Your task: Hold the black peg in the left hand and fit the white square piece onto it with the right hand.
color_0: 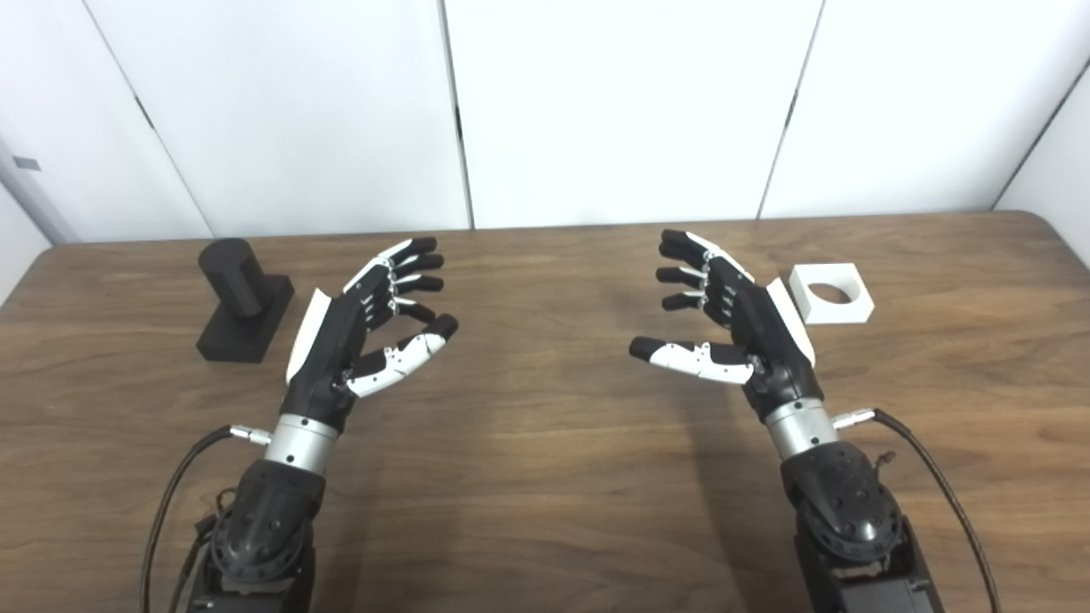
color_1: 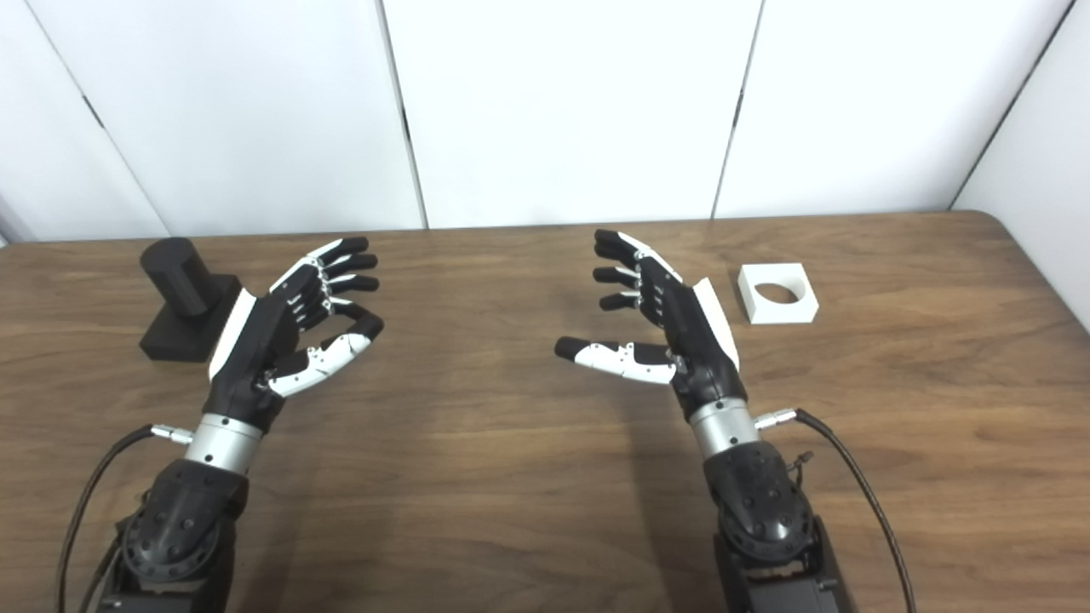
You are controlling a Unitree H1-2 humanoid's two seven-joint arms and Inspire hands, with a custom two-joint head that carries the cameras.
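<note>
On the wooden table (color_0: 545,477), far left, the black peg (color_0: 243,298) stands upright on its square base. Just beside it the left hand (color_0: 362,336) hovers empty, fingers spread. Across a gap the right hand (color_0: 732,328) mirrors it, fingers apart. Beyond it, near its back, lies the white square piece (color_0: 831,293), round hole upward.

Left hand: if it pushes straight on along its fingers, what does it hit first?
Nothing, it seems. The left hand points up-right toward the table's far edge; the peg sits off to its left. Depth is uncertain.
</note>
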